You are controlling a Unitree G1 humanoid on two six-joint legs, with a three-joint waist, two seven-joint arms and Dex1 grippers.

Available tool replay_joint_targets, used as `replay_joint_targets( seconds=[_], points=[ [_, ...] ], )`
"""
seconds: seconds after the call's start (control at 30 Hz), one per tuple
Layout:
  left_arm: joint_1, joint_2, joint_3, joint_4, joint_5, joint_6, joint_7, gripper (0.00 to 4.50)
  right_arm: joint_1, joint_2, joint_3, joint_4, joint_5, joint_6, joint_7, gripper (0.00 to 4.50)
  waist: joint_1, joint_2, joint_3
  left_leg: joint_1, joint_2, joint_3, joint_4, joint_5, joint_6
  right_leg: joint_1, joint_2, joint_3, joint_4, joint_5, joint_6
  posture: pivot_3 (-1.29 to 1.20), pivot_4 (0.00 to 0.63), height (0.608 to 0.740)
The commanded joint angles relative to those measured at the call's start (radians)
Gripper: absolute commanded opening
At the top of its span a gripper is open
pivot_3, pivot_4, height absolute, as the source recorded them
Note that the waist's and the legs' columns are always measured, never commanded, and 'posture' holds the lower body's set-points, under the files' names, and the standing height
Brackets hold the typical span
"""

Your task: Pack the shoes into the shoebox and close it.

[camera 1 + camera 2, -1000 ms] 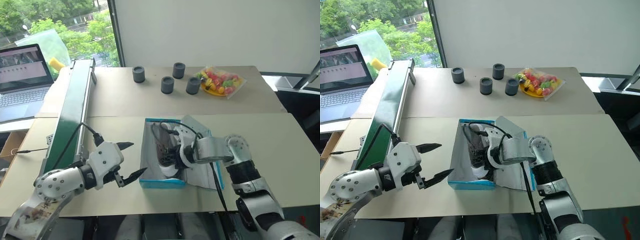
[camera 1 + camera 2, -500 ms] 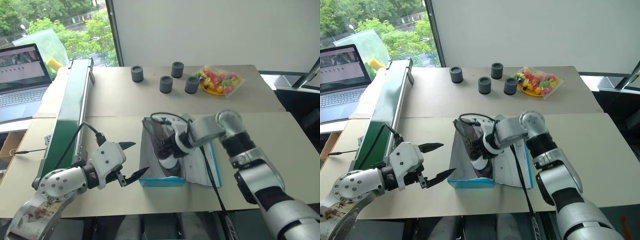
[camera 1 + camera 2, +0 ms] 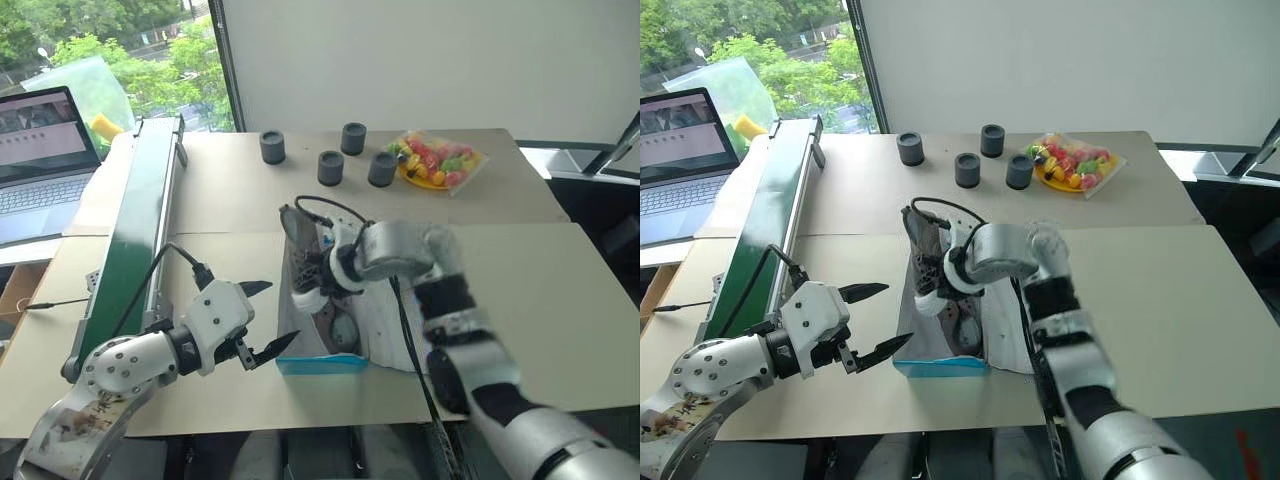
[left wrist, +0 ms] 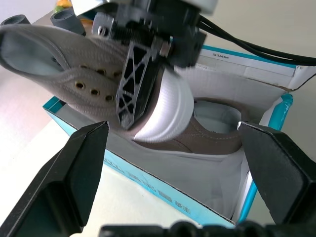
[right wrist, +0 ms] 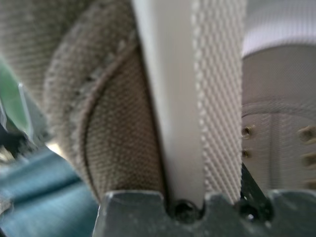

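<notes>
Black jaws of the right gripper (image 3: 318,283) clamp one grey shoe (image 3: 303,250) above the turquoise shoebox (image 3: 322,364) near the worktop's (image 3: 560,300) front edge; second shoe (image 3: 338,328) lies inside. Left gripper (image 3: 264,320) gapes beside it.

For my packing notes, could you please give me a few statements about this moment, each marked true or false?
1. The right gripper holds one shoe above the shoebox. True.
2. The shoebox holds nothing. False: a second shoe lies inside.
3. The left gripper clamps the box wall. False: its jaws are open, beside the box.
4. Four dark cylinders stand on the far table. True.
</notes>
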Motion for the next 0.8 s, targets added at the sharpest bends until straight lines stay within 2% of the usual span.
replay_joint_targets(
  seconds=[0.03, 0.13, 0.23, 0.43, 0.57, 0.63, 0.67, 0.73, 0.8],
  points=[
    [0.014, -0.003, 0.014, -0.054, -0.010, -0.004, 0.013, 4.48, 0.145, 0.090, -0.032, -0.254, 0.010, -0.171, -0.198, 1.12, 0.005, 0.001, 0.001, 0.000, 0.000, -0.001, 0.000, 0.000, 0.000, 0.000, 0.000, 0.000, 0.000, 0.000, 0.000, 0.00, 0.150, 0.740],
    [0.016, -0.002, 0.024, -0.056, -0.018, 0.001, 0.014, 4.48, 0.250, 0.092, 0.034, -0.360, 0.010, -0.246, -0.203, 1.12, 0.006, 0.001, 0.000, 0.000, -0.002, -0.002, 0.001, 0.000, 0.000, 0.003, -0.001, -0.001, -0.003, 0.000, 0.001, 0.00, 0.150, 0.740],
    [0.006, -0.001, 0.024, -0.050, -0.022, 0.003, 0.015, 4.48, 0.294, 0.069, 0.073, -0.398, 0.010, -0.245, -0.203, 1.12, -0.006, 0.001, 0.001, 0.003, -0.001, -0.001, 0.001, 0.000, 0.000, 0.003, 0.000, 0.001, -0.001, 0.000, 0.000, 0.00, 0.150, 0.740],
    [-0.018, 0.003, 0.016, -0.031, -0.026, 0.003, 0.013, 4.48, 0.308, -0.029, 0.122, -0.342, 0.010, -0.019, -0.167, 1.12, -0.011, 0.001, 0.000, 0.008, 0.001, -0.001, -0.001, 0.000, 0.000, 0.006, 0.005, 0.001, -0.001, -0.001, -0.003, 0.00, 0.150, 0.740],
    [-0.034, 0.000, 0.010, -0.021, -0.027, 0.006, 0.017, 4.48, 0.244, -0.178, 0.249, -0.250, 0.010, 0.157, 0.130, 1.12, -0.016, -0.001, -0.002, 0.012, 0.001, 0.000, -0.001, 0.000, 0.000, 0.010, 0.005, 0.002, -0.002, -0.001, -0.003, 0.00, 0.150, 0.740],
    [-0.032, -0.001, 0.008, -0.019, -0.024, 0.002, 0.018, 4.48, 0.206, -0.224, 0.314, -0.187, 0.010, 0.210, 0.253, 1.12, -0.018, 0.000, -0.002, 0.018, 0.003, 0.000, -0.001, 0.000, 0.000, 0.019, 0.007, 0.001, -0.009, -0.002, -0.002, 0.00, 0.150, 0.740],
    [-0.031, -0.002, 0.007, -0.021, -0.022, 0.002, 0.020, 4.48, 0.187, -0.234, 0.343, -0.137, 0.010, 0.231, 0.295, 1.12, -0.021, -0.001, -0.002, 0.023, 0.005, 0.000, -0.002, 0.000, 0.000, 0.025, 0.009, 0.000, -0.013, -0.003, 0.000, 0.00, 0.150, 0.740],
    [-0.029, -0.003, 0.004, -0.025, -0.020, 0.003, 0.025, 4.48, 0.150, -0.250, 0.383, -0.058, 0.010, 0.252, 0.356, 1.12, -0.022, -0.001, -0.002, 0.026, 0.009, 0.001, -0.002, 0.000, 0.000, 0.028, 0.011, 0.000, -0.015, -0.006, -0.007, 0.00, 0.150, 0.740],
    [-0.025, -0.002, 0.003, -0.031, -0.016, 0.002, 0.030, 4.48, 0.095, -0.235, 0.394, 0.056, 0.010, 0.248, 0.366, 1.12, -0.021, 0.000, -0.002, 0.026, 0.012, 0.001, -0.002, 0.000, 0.000, 0.028, 0.012, 0.000, -0.015, -0.006, -0.007, 0.00, 0.150, 0.740]
  ],
)
